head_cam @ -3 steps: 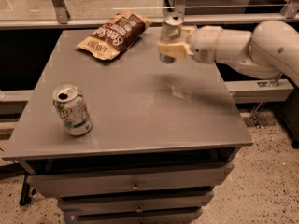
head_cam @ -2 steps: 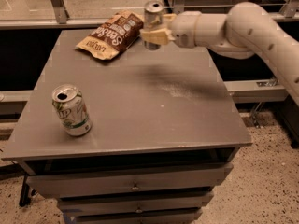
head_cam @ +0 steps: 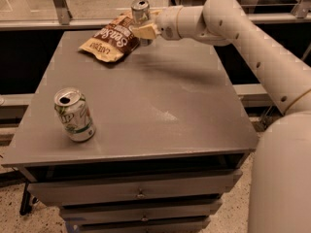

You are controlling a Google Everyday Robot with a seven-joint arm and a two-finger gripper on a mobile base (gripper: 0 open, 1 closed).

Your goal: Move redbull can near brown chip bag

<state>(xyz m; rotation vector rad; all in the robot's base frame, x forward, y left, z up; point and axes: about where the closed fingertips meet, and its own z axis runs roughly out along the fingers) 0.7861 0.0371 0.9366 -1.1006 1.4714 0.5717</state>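
The brown chip bag (head_cam: 109,38) lies flat on the far left part of the grey table (head_cam: 194,110), with its dark middle and white lettering facing up. The redbull can (head_cam: 140,9) hangs upright at the bag's far right end, so close that the two overlap in this view, and I cannot tell whether they actually touch. The gripper (head_cam: 143,30) is just right of the bag, with its tan jaws pinching the can's lower body from both sides. The can's base hangs above the table. The white arm (head_cam: 233,25) stretches away from the bag to the right and then comes forward along the table's right edge. Well apart from the bag, toward the near left corner, a white-and-green can (head_cam: 74,114) stands upright with its top open. The drawer fronts (head_cam: 141,193) sit below the tabletop on the near side.
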